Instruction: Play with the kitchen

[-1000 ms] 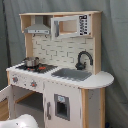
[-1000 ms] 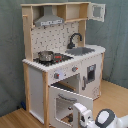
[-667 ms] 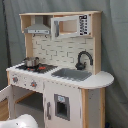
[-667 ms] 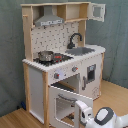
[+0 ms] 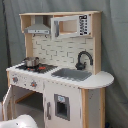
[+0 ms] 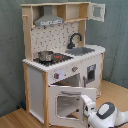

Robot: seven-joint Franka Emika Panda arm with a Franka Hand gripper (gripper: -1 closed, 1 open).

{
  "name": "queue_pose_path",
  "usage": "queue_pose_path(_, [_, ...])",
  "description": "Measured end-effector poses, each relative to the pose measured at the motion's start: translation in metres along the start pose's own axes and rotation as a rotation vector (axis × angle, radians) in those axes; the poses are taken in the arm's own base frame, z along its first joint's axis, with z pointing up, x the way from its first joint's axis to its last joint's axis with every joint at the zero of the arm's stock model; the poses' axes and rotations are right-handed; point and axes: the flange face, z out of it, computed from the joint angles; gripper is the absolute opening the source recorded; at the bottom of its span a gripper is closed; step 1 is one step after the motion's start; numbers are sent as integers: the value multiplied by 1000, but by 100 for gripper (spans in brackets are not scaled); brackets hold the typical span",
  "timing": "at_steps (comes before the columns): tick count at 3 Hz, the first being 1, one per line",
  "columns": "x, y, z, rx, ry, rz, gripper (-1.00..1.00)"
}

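Note:
The kitchen (image 5: pixel 60 75) (image 6: pixel 60 60) is a tall white and light-wood toy unit seen in both exterior views. It has a black faucet (image 5: pixel 83 59) over a grey sink (image 5: pixel 71 75), a metal pot (image 5: pixel 31 62) (image 6: pixel 46 55) on the stovetop, knobs below, and a range hood (image 6: pixel 49 21) on top. Its oven door (image 6: pixel 66 102) hangs open, swung out sideways. My gripper (image 6: pixel 88 107) sits low at the right edge of that open door, in the second exterior view. Only a white part of my arm (image 5: pixel 20 122) shows in the first exterior view.
A small upper cabinet door (image 6: pixel 98 11) stands open at the top right of the kitchen. Grey curtains hang behind the unit. A wooden floor (image 6: pixel 15 119) lies in front, and the rounded counter end (image 5: pixel 102 80) juts out beside the sink.

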Motion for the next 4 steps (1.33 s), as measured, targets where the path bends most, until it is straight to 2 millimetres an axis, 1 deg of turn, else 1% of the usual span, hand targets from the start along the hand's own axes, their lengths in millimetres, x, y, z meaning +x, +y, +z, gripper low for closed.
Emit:
queue_pose_path(1, [-17,19,36,-31,-40,-13,100])
queue_pose_path(2, [-26,33,71,-32,-79,-15,100])
queue_pose_path(3, [-26,39,107,-21,-120,-1,100])
queue_pose_path(4, [-10,60,148,-45,-142,24,100])
